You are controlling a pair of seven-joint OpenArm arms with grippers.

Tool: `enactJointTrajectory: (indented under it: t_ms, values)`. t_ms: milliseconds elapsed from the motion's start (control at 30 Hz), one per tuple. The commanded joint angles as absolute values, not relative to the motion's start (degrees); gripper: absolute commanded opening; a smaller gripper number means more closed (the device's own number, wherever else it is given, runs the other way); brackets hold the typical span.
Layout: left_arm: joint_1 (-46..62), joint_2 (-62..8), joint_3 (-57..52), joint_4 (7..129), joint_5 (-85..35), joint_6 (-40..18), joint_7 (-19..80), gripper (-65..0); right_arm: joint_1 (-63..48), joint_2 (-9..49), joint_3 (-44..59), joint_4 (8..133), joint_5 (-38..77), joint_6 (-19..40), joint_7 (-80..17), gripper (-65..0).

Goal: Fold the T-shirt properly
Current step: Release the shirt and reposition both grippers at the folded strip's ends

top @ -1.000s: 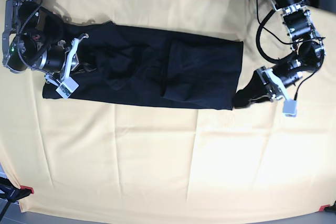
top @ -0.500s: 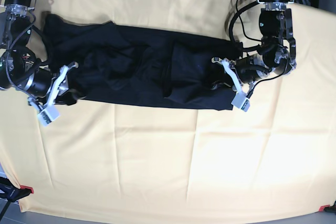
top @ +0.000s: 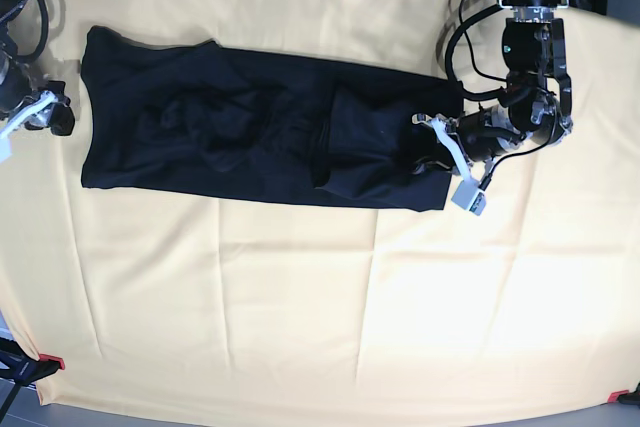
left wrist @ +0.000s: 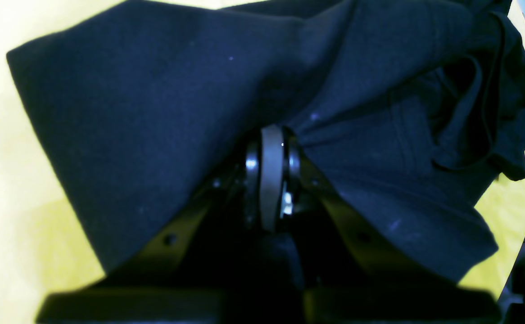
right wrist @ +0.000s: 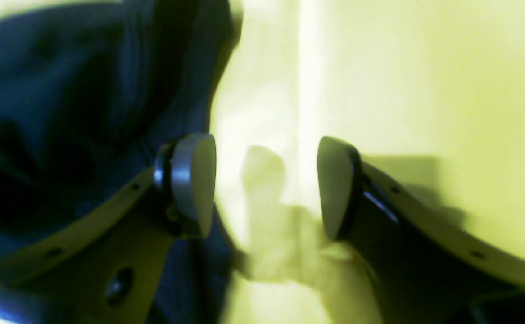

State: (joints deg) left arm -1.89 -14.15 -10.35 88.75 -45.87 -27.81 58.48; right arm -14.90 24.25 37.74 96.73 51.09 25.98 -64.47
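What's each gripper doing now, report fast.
Left gripper: shut on the T-shirt.
Right gripper: open, holding nothing, beside the shirt's edge.

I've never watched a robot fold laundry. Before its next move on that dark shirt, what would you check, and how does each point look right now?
1. Left hand clamped on the black soft fabric T-shirt: ok.
2. Right hand open and empty, beside the shirt's edge: ok.
3. Shirt lying flat: not ok, creased in the middle, bunched near the left hand.
4. Shirt wholly on the pale yellow cloth: ok.
5. Fold edges lined up: cannot tell.
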Motion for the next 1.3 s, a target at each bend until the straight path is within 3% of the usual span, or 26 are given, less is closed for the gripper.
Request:
enactJointTrajectory:
  t_ms: [0, 233, 600, 833, 1133, 1267]
  values:
    - [-2.72, -14.57, -10.61, 89.62, -46.68, -27.81, 57.8, -65.0, -14.57, 24.32, 38.81, 96.2, 53.36, 27.09, -64.2, -27.3]
    - [-2.7, -14.59, -10.61, 89.62, -47.03, -27.79, 57.87, -65.0, -14.44, 20.43, 38.94, 89.3, 58.54, 31.09, -64.25, -27.3]
    - [-2.7, -14.59, -10.61, 89.62, -47.07, -27.79, 57.84, -65.0, -14.41, 19.64, 33.32, 88.86, 66.0, 35.55, -66.87, -27.3]
    - [-2.7, -14.59, -10.61, 89.62, -47.44, -27.79, 57.84, -65.0, -13.61, 17.61, 26.83, 88.86, 65.93, 36.03, -66.67, -27.3]
    - [-2.7, -14.59, -10.61, 89.62, -47.44, -27.79, 57.84, -65.0, -9.78, 14.02, 26.39, 88.86, 64.07, 36.07, -67.11, -27.4]
    - [-2.7, -14.59, -10.61, 89.62, -47.46, -27.79, 57.82, -65.0, -9.5, 14.59, 26.41, 89.27, 71.61, 38.92, -71.29, -27.4]
